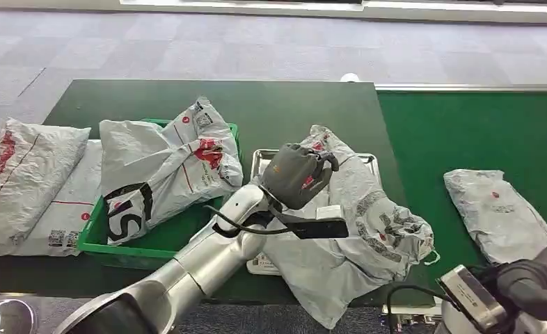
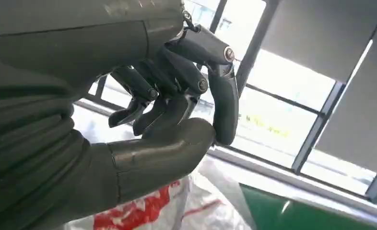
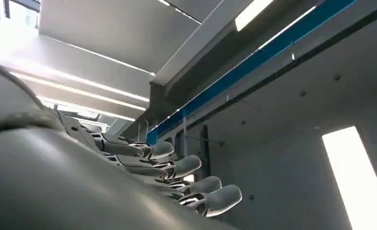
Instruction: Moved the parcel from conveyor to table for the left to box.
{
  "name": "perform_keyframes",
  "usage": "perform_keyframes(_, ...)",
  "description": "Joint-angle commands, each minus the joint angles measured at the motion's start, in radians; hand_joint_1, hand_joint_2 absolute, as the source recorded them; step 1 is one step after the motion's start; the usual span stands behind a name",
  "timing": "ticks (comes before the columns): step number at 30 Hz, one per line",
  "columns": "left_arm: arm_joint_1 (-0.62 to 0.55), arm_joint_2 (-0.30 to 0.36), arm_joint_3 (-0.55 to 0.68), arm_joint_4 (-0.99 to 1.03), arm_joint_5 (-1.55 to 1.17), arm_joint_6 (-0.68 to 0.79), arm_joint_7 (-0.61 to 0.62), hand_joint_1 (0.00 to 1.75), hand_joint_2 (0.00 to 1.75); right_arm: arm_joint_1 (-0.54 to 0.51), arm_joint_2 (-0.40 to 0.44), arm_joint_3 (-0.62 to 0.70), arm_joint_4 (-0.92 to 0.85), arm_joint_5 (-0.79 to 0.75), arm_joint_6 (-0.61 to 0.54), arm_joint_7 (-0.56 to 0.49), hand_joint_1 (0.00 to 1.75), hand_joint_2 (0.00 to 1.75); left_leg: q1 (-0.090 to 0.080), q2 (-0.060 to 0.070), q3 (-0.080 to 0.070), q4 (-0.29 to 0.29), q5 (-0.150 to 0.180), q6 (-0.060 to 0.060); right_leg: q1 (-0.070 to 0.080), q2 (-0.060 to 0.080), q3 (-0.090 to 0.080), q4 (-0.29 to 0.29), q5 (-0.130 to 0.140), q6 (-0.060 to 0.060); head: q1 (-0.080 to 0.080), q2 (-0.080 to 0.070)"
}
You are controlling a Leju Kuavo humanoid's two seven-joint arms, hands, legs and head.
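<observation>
A crumpled grey parcel (image 1: 358, 229) with black and red print lies on a silver tray (image 1: 260, 158) at the table's middle. My left hand (image 1: 297, 174) hovers just over the parcel's far end. Its fingers (image 2: 177, 91) are curled in against the thumb (image 2: 167, 148) with nothing between them, and the parcel's white and red film (image 2: 143, 211) lies below. My right hand (image 1: 538, 278) is low at the near right, apart from any parcel, and its fingers (image 3: 177, 167) lie stretched out and hold nothing. Another grey parcel (image 1: 497, 209) lies on the green conveyor belt (image 1: 465, 132).
A green bin (image 1: 152, 243) left of the tray holds a large white parcel (image 1: 166, 167). More parcels (image 1: 27, 181) lie at the table's left end. The dark table (image 1: 257, 104) meets the conveyor at the right.
</observation>
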Motion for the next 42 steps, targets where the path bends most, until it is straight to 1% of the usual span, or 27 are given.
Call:
perform_keyframes(1,-0.005,0.088,0.08,-0.134,-0.024,0.044,0.015,1.75,1.75,-0.005,0.095,-0.065,0.027,0.001,0.0,0.0,0.0,0.0,0.0,0.003,0.001,-0.001,0.0,0.0,0.0,0.003,-0.001,-0.001,0.001,-0.001,0.0,0.0)
perform_keyframes(2,-0.003,0.094,0.075,-0.143,-0.048,0.045,0.04,0.0,1.75,-0.006,0.095,-0.067,0.028,0.003,0.0,0.0,0.0,0.0,0.0,0.002,0.001,-0.003,0.001,0.0,0.001,0.003,0.0,-0.002,0.002,-0.002,0.0,0.0)
perform_keyframes(3,-0.006,0.097,0.059,-0.132,-0.085,-0.022,0.092,0.0,1.75,-0.009,0.095,-0.068,0.029,0.007,0.0,0.0,0.0,0.0,0.0,0.002,0.001,-0.001,0.0,0.0,0.0,0.003,0.0,-0.001,0.001,-0.001,0.0,0.0)
perform_keyframes(5,-0.006,0.097,0.059,-0.132,-0.085,-0.022,0.092,0.0,1.75,-0.009,0.095,-0.068,0.029,0.007,0.0,0.0,0.0,0.0,0.0,0.002,0.001,-0.002,0.0,0.0,0.0,0.003,0.0,-0.001,0.001,-0.002,0.0,0.0)
perform_keyframes(6,-0.008,0.094,0.05,-0.114,-0.088,-0.07,0.099,0.0,1.75,-0.012,0.095,-0.068,0.033,0.009,0.0,0.0,0.0,0.0,0.0,0.002,0.001,-0.001,0.0,0.0,0.0,0.002,0.0,-0.001,0.0,-0.001,0.0,0.0)
perform_keyframes(14,-0.008,0.094,0.05,-0.114,-0.088,-0.07,0.099,0.0,1.75,-0.012,0.095,-0.068,0.033,0.009,0.0,0.0,0.0,0.0,0.0,0.002,0.001,-0.002,0.001,0.0,0.0,0.002,0.0,-0.002,0.001,-0.002,0.0,0.0)
perform_keyframes(15,-0.019,0.083,0.05,-0.071,-0.042,-0.232,0.079,0.0,1.75,-0.017,0.095,-0.06,0.044,0.014,0.0,0.0,0.0,0.0,0.001,0.001,0.001,-0.002,0.001,0.0,0.001,0.002,0.0,-0.002,0.001,-0.002,0.0,0.0)
perform_keyframes(16,-0.019,0.083,0.05,-0.057,-0.016,-0.304,0.051,0.0,1.75,-0.024,0.094,-0.054,0.054,0.015,0.0,0.0,0.0,0.0,0.0,0.001,0.001,-0.001,0.0,0.0,0.0,0.001,0.0,-0.001,0.0,-0.001,0.0,0.0)
perform_keyframes(17,-0.016,0.08,0.048,-0.017,0.027,-0.434,0.003,0.0,1.75,-0.039,0.091,-0.047,0.074,0.016,0.0,0.0,0.0,0.0,0.0,0.002,0.001,-0.001,0.0,0.0,0.0,0.002,0.0,-0.001,0.0,-0.001,0.0,0.0)
perform_keyframes(18,-0.017,0.078,0.022,0.035,0.03,-0.512,-0.032,0.0,1.75,-0.056,0.088,-0.044,0.096,0.016,0.0,0.0,0.0,0.0,0.0,0.003,0.002,-0.002,0.0,0.0,0.001,0.003,0.001,-0.002,0.001,-0.002,0.0,0.0)
perform_keyframes(19,-0.026,0.077,-0.025,0.082,-0.003,-0.56,-0.033,0.0,1.75,-0.064,0.084,-0.043,0.108,0.015,0.0,0.0,0.0,0.0,0.0,0.002,0.002,-0.001,0.0,0.0,0.0,0.003,0.001,-0.001,0.001,-0.001,0.0,0.0)
perform_keyframes(20,-0.036,0.072,-0.082,0.132,-0.051,-0.578,-0.044,0.0,1.75,-0.07,0.082,-0.043,0.117,0.014,0.0,0.0,0.0,0.0,0.0,0.003,0.003,-0.003,0.001,0.0,0.0,0.004,0.002,-0.003,0.002,-0.001,0.0,0.0)
perform_keyframes(21,-0.036,0.065,-0.111,0.17,-0.07,-0.6,-0.055,0.0,1.75,-0.075,0.078,-0.044,0.126,0.012,0.0,0.0,0.0,0.0,0.0,0.002,0.003,-0.002,0.0,0.0,0.001,0.003,0.002,-0.002,0.001,-0.001,0.0,0.0)
perform_keyframes(25,-0.033,0.042,-0.135,0.244,-0.077,-0.616,-0.078,0.0,1.75,-0.066,0.074,-0.05,0.12,0.007,0.0,0.0,0.0,0.0,0.0,0.002,0.002,-0.002,0.001,0.0,0.0,0.003,0.001,-0.002,0.001,-0.001,0.0,0.0)
perform_keyframes(31,-0.049,0.045,-0.172,0.258,-0.085,-0.727,-0.096,0.0,1.75,-0.061,0.072,-0.054,0.114,-0.001,0.0,0.0,0.0,0.0,0.0,0.002,0.001,-0.002,0.001,0.0,0.0,0.003,0.0,-0.001,0.001,-0.002,0.0,0.0)
perform_keyframes(35,-0.04,0.044,-0.176,0.25,-0.082,-0.715,-0.094,0.0,1.75,-0.05,0.076,-0.057,0.102,0.0,0.0,0.0,0.0,0.0,0.001,0.002,0.001,-0.002,0.0,0.0,0.001,0.003,0.001,-0.002,0.001,-0.002,0.0,0.0)
perform_keyframes(36,-0.038,0.044,-0.179,0.244,-0.084,-0.699,-0.1,0.0,1.75,-0.047,0.075,-0.056,0.097,-0.002,0.0,0.0,0.0,1.75,0.001,0.003,0.001,-0.003,0.001,0.0,0.001,0.003,0.001,-0.003,0.002,-0.002,0.0,0.0)
perform_keyframes(37,-0.037,0.044,-0.172,0.241,-0.074,-0.693,-0.109,0.0,1.75,-0.044,0.076,-0.056,0.093,-0.003,0.0,0.0,0.0,1.75,0.0,0.002,0.001,-0.001,0.0,0.0,0.0,0.002,0.0,-0.001,0.001,-0.001,0.0,0.0)
perform_keyframes(38,-0.037,0.042,-0.161,0.241,-0.062,-0.695,-0.114,0.17,1.75,-0.043,0.076,-0.054,0.091,-0.003,0.0,0.0,0.0,1.75,0.0,0.002,0.001,-0.002,0.001,0.0,0.001,0.002,0.0,-0.002,0.001,-0.002,0.0,0.0)
perform_keyframes(39,-0.039,0.043,-0.157,0.236,-0.056,-0.692,-0.116,1.75,1.75,-0.042,0.078,-0.054,0.089,-0.002,0.0,0.0,0.0,1.75,0.0,0.001,0.001,-0.001,0.0,0.0,0.0,0.002,0.0,-0.001,0.001,-0.001,0.0,0.0)
perform_keyframes(42,-0.045,0.046,-0.152,0.224,-0.052,-0.671,-0.11,1.75,1.75,-0.039,0.078,-0.057,0.083,-0.001,0.0,0.0,0.0,1.75,0.0,0.001,0.0,-0.001,0.0,0.0,0.0,0.002,0.0,-0.001,0.001,-0.001,0.0,0.0)
